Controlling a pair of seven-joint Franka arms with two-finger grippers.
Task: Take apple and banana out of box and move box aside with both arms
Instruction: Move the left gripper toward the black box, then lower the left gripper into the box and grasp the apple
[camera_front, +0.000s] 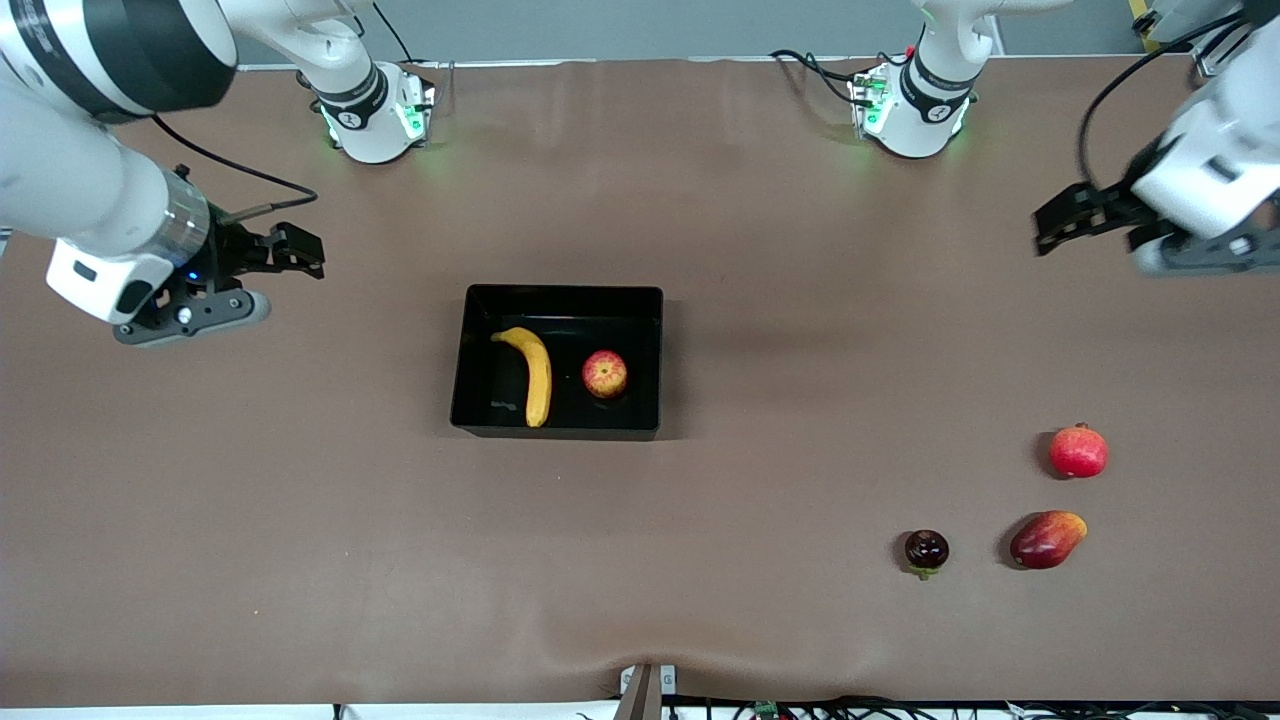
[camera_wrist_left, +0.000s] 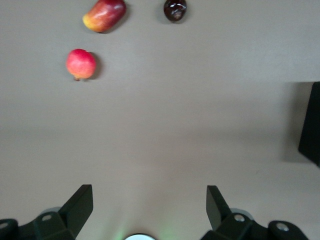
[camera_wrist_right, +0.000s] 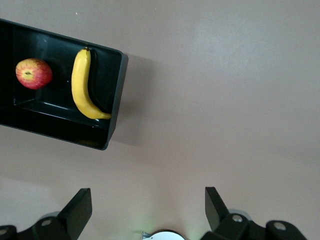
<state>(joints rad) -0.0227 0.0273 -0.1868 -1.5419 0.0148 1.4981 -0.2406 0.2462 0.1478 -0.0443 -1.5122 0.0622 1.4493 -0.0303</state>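
Note:
The black box (camera_front: 560, 294) stands in the middle of the table. In it lie the yellow banana (camera_front: 537, 376) and, beside it toward the left arm's end, the red-yellow apple (camera_front: 605, 373). My right gripper (camera_front: 300, 252) hangs open and empty over bare table toward the right arm's end. Its wrist view shows the box (camera_wrist_right: 114, 102), the banana (camera_wrist_right: 82, 85) and the apple (camera_wrist_right: 33, 73) apart from the gripper (camera_wrist_right: 148, 195). My left gripper (camera_front: 1045, 230) hangs open and empty over the table at the left arm's end. In the left wrist view that gripper (camera_wrist_left: 150, 192) has only bare table between its fingers, and a corner of the box (camera_wrist_left: 312, 125) shows.
Three other fruits lie toward the left arm's end, nearer the front camera: a red pomegranate (camera_front: 1078, 451), a dark-red mango (camera_front: 1047, 539) and a small dark round fruit (camera_front: 926, 550). The left wrist view shows the pomegranate (camera_wrist_left: 80, 64), mango (camera_wrist_left: 104, 14) and dark fruit (camera_wrist_left: 175, 9).

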